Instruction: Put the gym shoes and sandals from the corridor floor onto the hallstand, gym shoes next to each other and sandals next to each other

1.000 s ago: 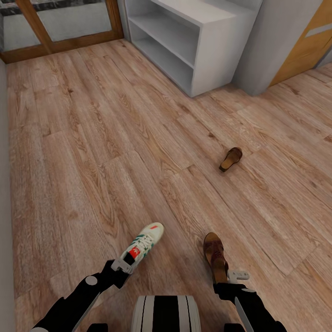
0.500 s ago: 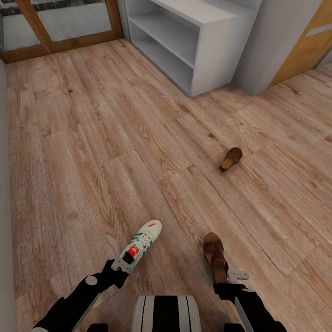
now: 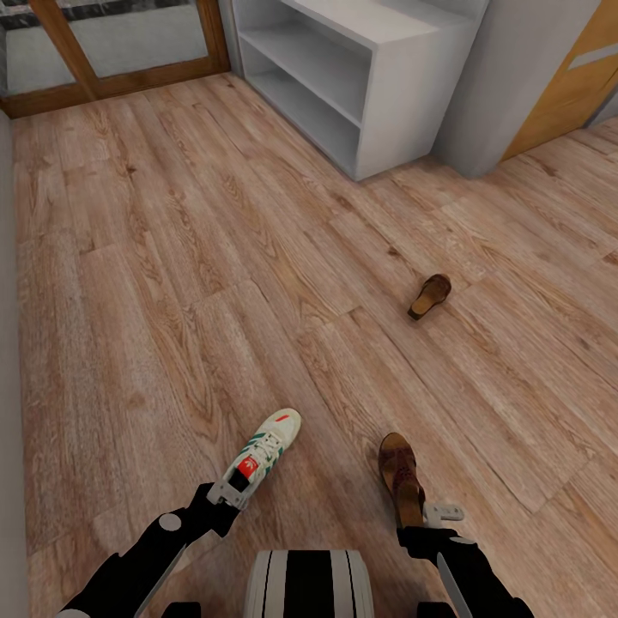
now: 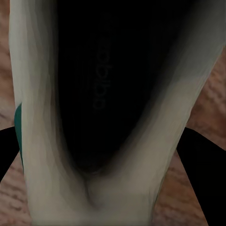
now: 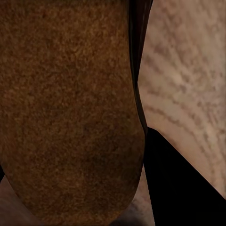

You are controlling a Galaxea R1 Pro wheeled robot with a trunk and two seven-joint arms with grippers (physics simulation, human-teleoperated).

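The heel of the sneaker [image 3: 262,459] is covered by the left tool [image 3: 225,493], whose fingertips cannot be made out against it. In the left wrist view the sneaker [image 4: 113,117] sits so close that it blurs, its toe cut off by the edge. The held sandal [image 3: 402,477] hides the right tool's [image 3: 423,515] fingertips. The far sandal [image 3: 430,295] is small but shows a dark strap. The white shelf unit [image 3: 378,77] runs off the top edge.
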